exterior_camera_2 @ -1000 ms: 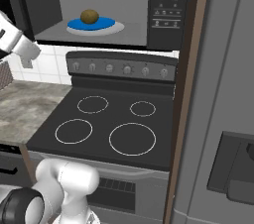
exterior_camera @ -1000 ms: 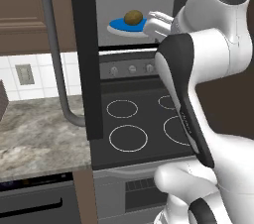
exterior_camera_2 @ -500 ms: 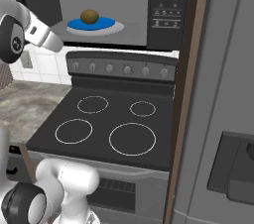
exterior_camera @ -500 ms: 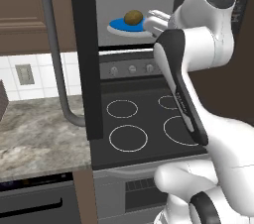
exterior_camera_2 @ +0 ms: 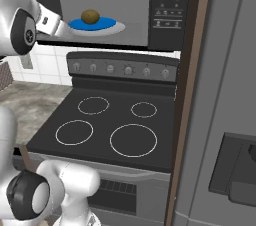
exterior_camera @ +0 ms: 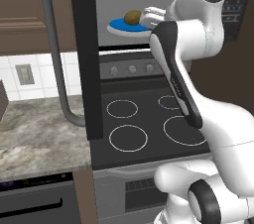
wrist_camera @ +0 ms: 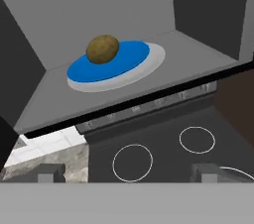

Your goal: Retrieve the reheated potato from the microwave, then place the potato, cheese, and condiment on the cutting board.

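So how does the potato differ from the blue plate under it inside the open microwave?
The potato is a rounded, brownish-olive lump with dull skin; the blue plate is flat, round and bright blue. The potato is much smaller and sits roughly in the centre of the plate, leaving most of the plate bare. The potato rests on the plate, while the plate lies on a pale grey disc. Both sit inside the open microwave, untouched by the fingers.

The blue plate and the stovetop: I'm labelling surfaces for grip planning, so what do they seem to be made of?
The blue plate looks like glazed ceramic or plastic: flat, even blue, resting on a pale disc under the potato; the render leaves it open. The stovetop looks like smooth black glass-ceramic: flat dark surface with thin white burner rings and no raised coils.
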Controlling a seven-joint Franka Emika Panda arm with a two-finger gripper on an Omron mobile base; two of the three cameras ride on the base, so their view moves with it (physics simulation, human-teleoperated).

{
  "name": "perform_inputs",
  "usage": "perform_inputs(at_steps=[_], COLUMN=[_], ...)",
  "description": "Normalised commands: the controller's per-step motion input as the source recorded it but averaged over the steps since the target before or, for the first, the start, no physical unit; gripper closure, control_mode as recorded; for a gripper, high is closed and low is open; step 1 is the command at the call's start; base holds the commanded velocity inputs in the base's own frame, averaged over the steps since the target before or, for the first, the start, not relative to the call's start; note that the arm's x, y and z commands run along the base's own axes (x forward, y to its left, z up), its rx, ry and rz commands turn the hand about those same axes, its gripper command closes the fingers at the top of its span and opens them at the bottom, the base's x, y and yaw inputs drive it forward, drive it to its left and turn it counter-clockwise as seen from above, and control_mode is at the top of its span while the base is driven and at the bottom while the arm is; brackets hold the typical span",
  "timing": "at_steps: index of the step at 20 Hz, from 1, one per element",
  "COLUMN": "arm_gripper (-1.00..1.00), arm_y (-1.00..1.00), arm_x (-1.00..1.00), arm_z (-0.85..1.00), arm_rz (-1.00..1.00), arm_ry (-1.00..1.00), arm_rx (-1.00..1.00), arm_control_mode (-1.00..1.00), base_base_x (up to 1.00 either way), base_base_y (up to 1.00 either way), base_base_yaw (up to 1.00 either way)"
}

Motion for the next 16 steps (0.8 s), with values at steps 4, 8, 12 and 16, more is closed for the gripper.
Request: perform_inputs(at_steps=[4, 8, 12, 16], arm_gripper=[-1.00, -1.00, -1.00, -1.00], arm_y=[0.00, 0.00, -0.02, -0.03], arm_x=[0.55, 0.70, 0.55, 0.41], arm_z=[0.07, 0.00, 0.00, 0.01], arm_rz=[0.01, 0.03, 0.09, 0.09], arm_ry=[0.01, 0.02, 0.00, -0.05], arm_rx=[-0.12, -0.03, 0.00, 0.00], arm_control_mode=[-1.00, -1.00, -1.00, -1.00], base_base_x=[0.00, 0.00, 0.00, 0.00], base_base_y=[0.00, 0.00, 0.00, 0.00], base_base_yaw=[0.00, 0.00, 0.00, 0.00])
